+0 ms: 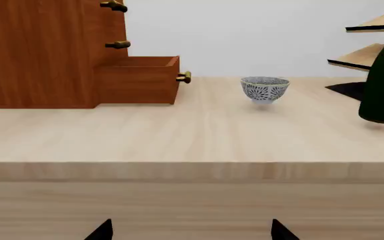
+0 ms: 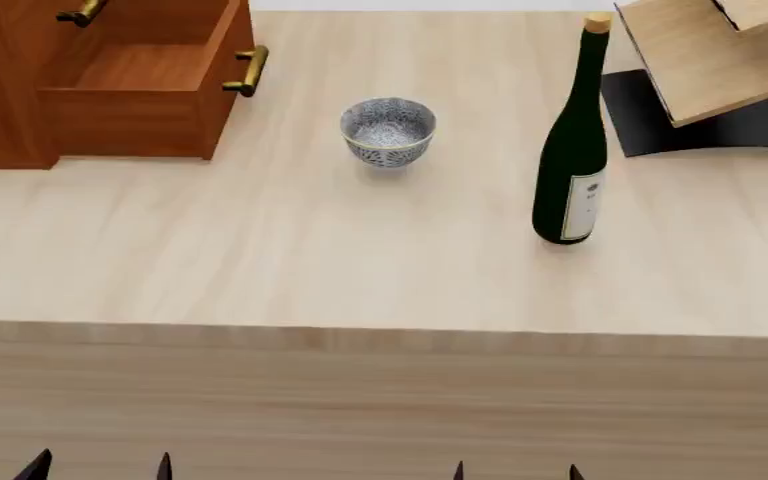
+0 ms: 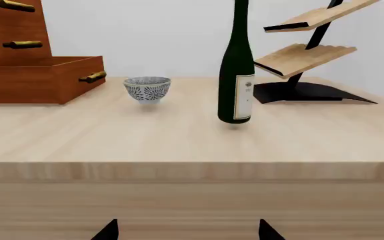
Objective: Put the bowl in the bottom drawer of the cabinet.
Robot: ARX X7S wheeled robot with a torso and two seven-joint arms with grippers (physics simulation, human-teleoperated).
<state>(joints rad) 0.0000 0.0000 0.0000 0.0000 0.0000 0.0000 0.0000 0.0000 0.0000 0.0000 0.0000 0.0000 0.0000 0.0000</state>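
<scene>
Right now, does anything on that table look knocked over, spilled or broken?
Nothing stands out. The bowl sits upright, the wine bottle stands upright, and the bottom drawer is simply pulled open.

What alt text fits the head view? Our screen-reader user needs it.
A patterned bowl sits on a pale table between an open bottom drawer and an upright wine bottle; both grippers' fingertips peek in below.
</scene>
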